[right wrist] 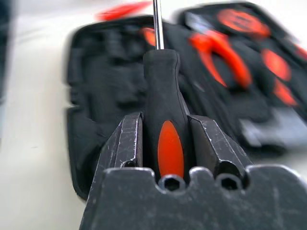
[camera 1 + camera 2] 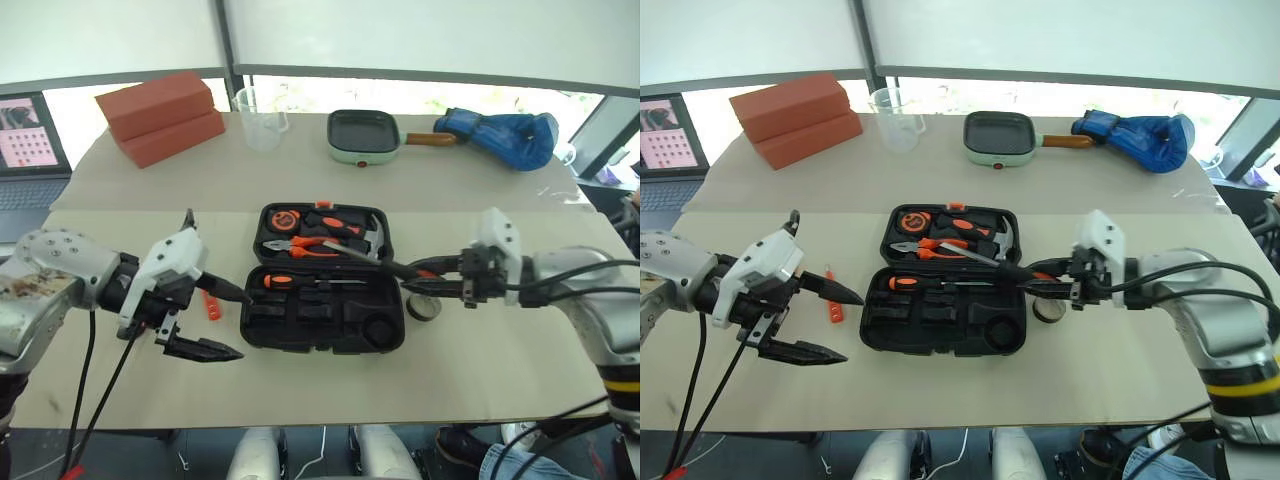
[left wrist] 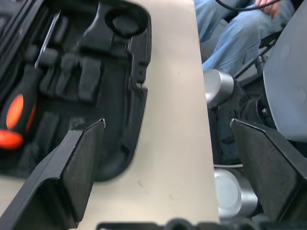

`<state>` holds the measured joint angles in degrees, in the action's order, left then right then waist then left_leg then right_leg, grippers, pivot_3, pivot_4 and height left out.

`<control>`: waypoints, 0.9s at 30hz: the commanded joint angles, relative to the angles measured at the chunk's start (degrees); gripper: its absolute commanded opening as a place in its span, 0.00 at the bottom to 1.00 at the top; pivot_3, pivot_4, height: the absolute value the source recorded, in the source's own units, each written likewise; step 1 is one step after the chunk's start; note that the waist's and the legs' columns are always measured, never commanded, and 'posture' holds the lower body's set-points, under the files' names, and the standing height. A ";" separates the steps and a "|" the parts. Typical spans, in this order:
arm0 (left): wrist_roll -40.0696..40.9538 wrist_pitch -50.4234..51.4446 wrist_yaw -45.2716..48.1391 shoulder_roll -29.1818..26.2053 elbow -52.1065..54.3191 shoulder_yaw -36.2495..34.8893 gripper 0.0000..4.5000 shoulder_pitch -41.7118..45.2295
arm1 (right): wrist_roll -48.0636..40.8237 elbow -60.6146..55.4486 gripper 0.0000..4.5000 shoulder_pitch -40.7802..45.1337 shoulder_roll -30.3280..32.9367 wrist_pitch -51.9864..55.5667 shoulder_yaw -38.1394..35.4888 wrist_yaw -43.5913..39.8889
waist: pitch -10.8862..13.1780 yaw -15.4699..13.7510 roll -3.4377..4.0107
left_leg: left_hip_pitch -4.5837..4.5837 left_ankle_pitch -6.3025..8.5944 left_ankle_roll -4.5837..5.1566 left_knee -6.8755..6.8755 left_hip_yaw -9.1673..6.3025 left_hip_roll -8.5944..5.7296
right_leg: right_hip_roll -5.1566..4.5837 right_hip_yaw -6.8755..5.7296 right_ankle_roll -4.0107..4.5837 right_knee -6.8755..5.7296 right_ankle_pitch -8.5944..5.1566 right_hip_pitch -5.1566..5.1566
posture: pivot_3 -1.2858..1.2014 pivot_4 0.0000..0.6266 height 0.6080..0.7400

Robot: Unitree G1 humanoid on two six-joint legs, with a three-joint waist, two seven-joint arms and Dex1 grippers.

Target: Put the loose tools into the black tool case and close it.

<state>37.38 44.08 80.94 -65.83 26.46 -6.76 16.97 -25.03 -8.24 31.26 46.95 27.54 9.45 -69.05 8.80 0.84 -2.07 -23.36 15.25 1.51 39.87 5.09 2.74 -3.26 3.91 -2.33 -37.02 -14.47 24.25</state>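
Flanking the open black tool case (image 2: 322,310): tape roll (image 2: 422,308), slim orange tool (image 2: 211,304).

Bare tabletop (image 2: 940,385) near open black tool case (image 2: 945,322), passable. Left of case: slim small orange tool (image 2: 831,300), left tool (image 2: 835,325) spread wide. Right: small dark tape roll (image 2: 1048,309) beneath right tool (image 2: 1065,278) gripping screwdriver (image 2: 1015,271).

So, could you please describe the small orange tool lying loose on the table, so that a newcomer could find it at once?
Start at the open black tool case in the middle of the table. Look just past its end on the robot's left, where the open left gripper hangs. The slim small orange tool lies there flat on the bare tabletop, the one orange piece outside the case and not held.
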 commanded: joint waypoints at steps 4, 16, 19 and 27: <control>2.88 1.59 -5.00 -1.01 4.56 -6.87 1.00 -2.27 | 10.11 9.19 0.24 5.11 -4.23 -9.21 8.94 -4.59 | 0.01 -1.23 0.00 | -0.02 -0.01 -0.02 0.00 0.17 -0.08 | -0.11 -0.05 -0.01 -0.01 0.00 0.02 | 0.52 0.24 1.00; 4.16 1.17 -8.77 -0.79 4.41 -6.98 1.00 -2.03 | 15.45 17.75 0.24 4.91 -6.69 -14.20 8.97 -4.86 | 0.01 -0.74 0.01 | 0.01 -0.04 -0.09 -0.03 0.43 -0.06 | -0.07 -0.06 0.02 -0.07 0.00 0.04 | 0.52 0.24 1.00; 3.56 0.42 -8.87 -0.59 3.44 -6.03 1.00 -1.04 | 15.05 17.44 0.24 4.63 -7.18 -13.21 8.69 -4.80 | 0.01 -0.72 0.01 | 0.01 -0.05 -0.10 -0.03 0.43 -0.06 | -0.07 -0.06 0.02 -0.07 0.00 0.04 | 0.52 0.24 1.00; 2.95 -0.96 -9.39 0.06 1.90 -3.21 1.00 1.18 | 12.97 13.79 0.74 5.07 -7.84 -9.89 6.20 -3.83 | 0.01 -0.60 0.01 | 0.01 -0.05 -0.10 -0.05 0.43 -0.06 | -0.07 -0.07 0.02 -0.07 0.00 0.04 | 0.52 0.24 1.00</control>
<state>40.58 44.23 71.82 -65.74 28.41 -9.86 16.99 -10.02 8.82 36.35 39.10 15.92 17.89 -72.53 8.81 0.24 -2.07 -23.36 15.21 1.40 39.82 5.52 2.68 -3.33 3.84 -2.31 -37.09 -14.47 24.30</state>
